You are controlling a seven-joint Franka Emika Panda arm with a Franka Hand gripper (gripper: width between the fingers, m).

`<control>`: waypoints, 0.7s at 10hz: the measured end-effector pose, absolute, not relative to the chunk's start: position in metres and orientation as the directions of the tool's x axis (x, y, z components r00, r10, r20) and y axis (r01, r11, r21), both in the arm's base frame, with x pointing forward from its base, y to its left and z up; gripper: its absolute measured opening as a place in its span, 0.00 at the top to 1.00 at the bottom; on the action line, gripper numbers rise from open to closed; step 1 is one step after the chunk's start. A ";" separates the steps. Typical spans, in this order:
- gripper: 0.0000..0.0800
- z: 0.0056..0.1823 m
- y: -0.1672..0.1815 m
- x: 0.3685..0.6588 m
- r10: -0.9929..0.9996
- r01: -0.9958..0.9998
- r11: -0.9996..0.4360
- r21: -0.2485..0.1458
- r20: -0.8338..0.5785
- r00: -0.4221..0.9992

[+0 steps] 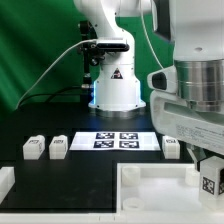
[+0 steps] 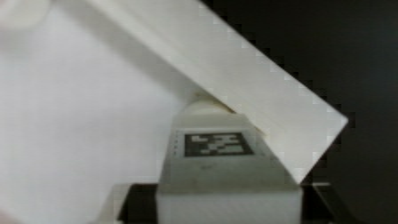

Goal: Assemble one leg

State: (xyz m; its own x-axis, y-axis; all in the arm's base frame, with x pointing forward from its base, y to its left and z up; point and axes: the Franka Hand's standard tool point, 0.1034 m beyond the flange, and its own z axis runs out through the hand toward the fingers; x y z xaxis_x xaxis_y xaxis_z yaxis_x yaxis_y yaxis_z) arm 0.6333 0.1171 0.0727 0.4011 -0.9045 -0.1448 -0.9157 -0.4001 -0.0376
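Starting at the tool (image 1: pixel 208 168), we find it near the camera on the exterior view's right, low over the white base (image 1: pixel 150 185), with its jaws clamped on the leg (image 1: pixel 210 184). The wrist view bears this out. The leg (image 2: pixel 217 150) fills the gap between the two dark pads (image 2: pixel 135 197), its tag faces the camera, and no gap shows on either side. The leg's free end sits at the base's right end; we cannot tell from either view whether the two touch. Behind the leg in the wrist view lies a broad white face of the base (image 2: pixel 80 100), with an angled edge running past the leg's tip.

In our judgement the leg is a small rigid plastic block: light, not fragile, but smooth-faced and therefore liable to slip or twist under a weak hold. It is best held across two flat opposite sides, about mid-length, with the mating end left clear. The present grip looks consistent with that.

Further out, on the black counter (image 1: pixel 85 165), the marker board (image 1: pixel 118 140) lies flat at centre. One spare leg (image 1: pixel 170 146) stands just to its right. A second spare leg (image 1: pixel 58 148) and a third spare leg (image 1: pixel 33 147) stand close together on the exterior view's left. The arm's pedestal (image 1: pixel 115 90) stands at the far side.
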 end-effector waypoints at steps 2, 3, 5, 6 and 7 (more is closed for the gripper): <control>0.63 0.072 0.117 0.633 -0.970 -0.990 -0.140 -0.027 -0.197 0.143; 0.63 0.071 0.118 0.633 -0.978 -0.998 -0.068 -0.019 -0.198 0.070; 0.63 0.071 0.119 0.632 -0.968 -0.988 -0.152 -0.034 -0.196 0.156; 0.41 0.070 0.121 0.631 -0.950 -0.968 -0.246 -0.044 -0.189 0.250; 0.26 0.071 0.120 0.631 -0.921 -0.939 -0.337 -0.062 -0.185 0.343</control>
